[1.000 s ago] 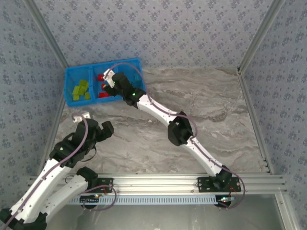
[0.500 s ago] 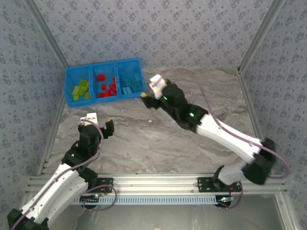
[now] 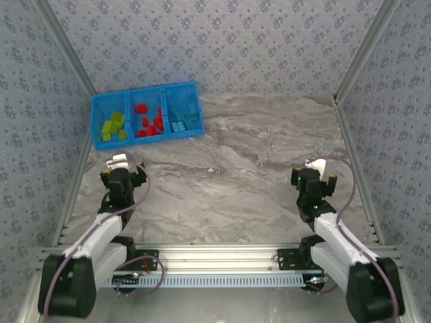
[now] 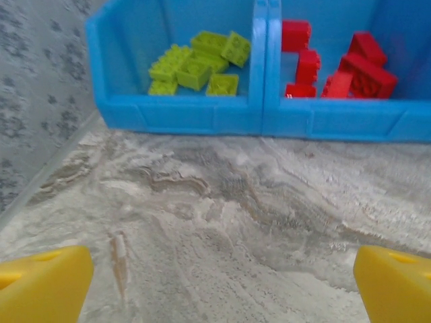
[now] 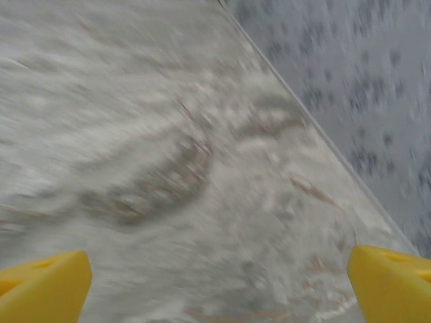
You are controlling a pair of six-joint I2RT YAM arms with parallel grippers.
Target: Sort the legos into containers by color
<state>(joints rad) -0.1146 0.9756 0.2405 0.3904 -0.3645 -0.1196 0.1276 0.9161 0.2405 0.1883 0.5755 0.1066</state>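
Note:
The containers are three compartments of one blue bin [image 3: 96, 121] at the table's far left. Lime green legos [image 3: 112, 127] lie in the left compartment, red legos [image 3: 149, 122] in the middle one, light blue legos [image 3: 184, 120] in the right one. The left wrist view faces the bin's front wall [image 4: 182, 116], with green legos [image 4: 199, 59] and red legos [image 4: 337, 66] behind it. My left gripper [image 3: 124, 172] is open and empty over bare table, well short of the bin. My right gripper [image 3: 314, 179] hovers open and empty at the near right.
The marble table top [image 3: 256, 155] is bare between the arms. A metal frame rail [image 3: 353, 168] and patterned walls close in the sides. The right wrist view is blurred and takes in the table's edge and the wall [image 5: 350, 81].
My right arm has pulled back from the bin across the table to the near right, its jaws opening wider. My left arm has come down a little and now points at the bin.

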